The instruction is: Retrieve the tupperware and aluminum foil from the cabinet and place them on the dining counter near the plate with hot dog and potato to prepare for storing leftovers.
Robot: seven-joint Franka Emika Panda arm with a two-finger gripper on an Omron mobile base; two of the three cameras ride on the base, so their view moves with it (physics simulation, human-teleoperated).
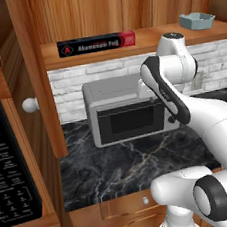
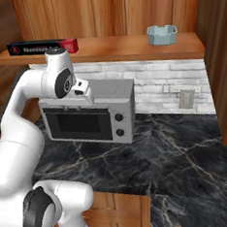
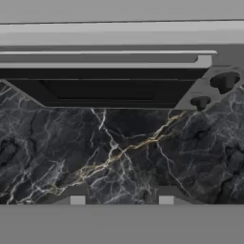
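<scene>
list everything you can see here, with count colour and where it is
aluminum foil: 1, black box with red end, left part of the cabinet shelf
tupperware: 1, pale grey-blue, right part of that shelf
cabinet: 1, warm brown wood, above the worktop
toaster oven: 1, grey with dark door and two knobs, on the worktop against the brick
worktop: 1, black marble, white veins
wall outlet: 1, pale, on the white brick
microwave: 1, black, far left
gripper: 1, two tips apart, nothing between, above the worktop

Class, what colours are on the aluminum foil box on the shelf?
The aluminum foil box is black with one red end and white lettering, clearest in the left base view.
</scene>
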